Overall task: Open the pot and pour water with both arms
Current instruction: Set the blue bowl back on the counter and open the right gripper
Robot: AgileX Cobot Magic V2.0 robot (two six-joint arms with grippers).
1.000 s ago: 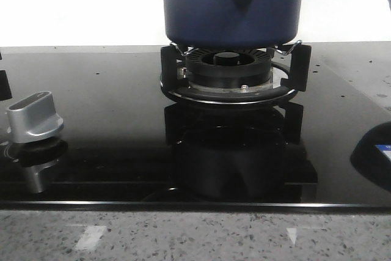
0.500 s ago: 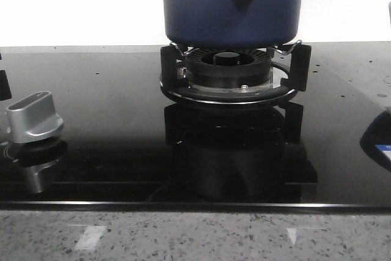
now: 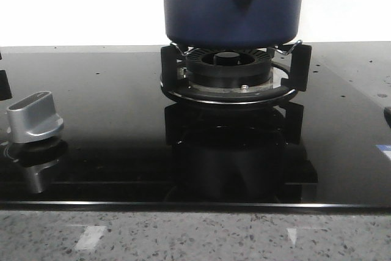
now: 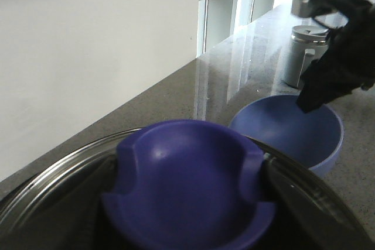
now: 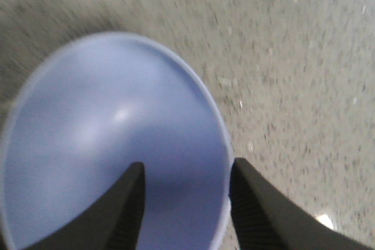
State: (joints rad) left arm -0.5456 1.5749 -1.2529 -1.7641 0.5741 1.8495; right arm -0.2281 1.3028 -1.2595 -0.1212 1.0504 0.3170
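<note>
The dark blue pot (image 3: 232, 10) stands on the black ring burner (image 3: 229, 68). In the left wrist view its glass lid (image 4: 53, 168) sits on the pot. My left gripper (image 4: 187, 203) is shut on the lid's blue knob (image 4: 187, 174), with a dark finger (image 4: 88, 209) on each side. My right gripper (image 5: 184, 203) is open over a light blue bowl (image 5: 105, 133), straddling its rim with one finger inside and one outside. The left wrist view shows this bowl (image 4: 293, 130) beside the pot, with the right arm (image 4: 340, 57) above it.
The burner sits on a glossy black glass hob (image 3: 110, 102) with a silver stove knob (image 3: 33, 117) at the left. A steel canister (image 4: 302, 57) stands on the speckled stone counter (image 5: 304, 57) behind the bowl. A white wall runs along one side of the counter.
In the front view the dark shape at the right edge has slid out to the right, leaving only a sliver. The pot has not moved.
</note>
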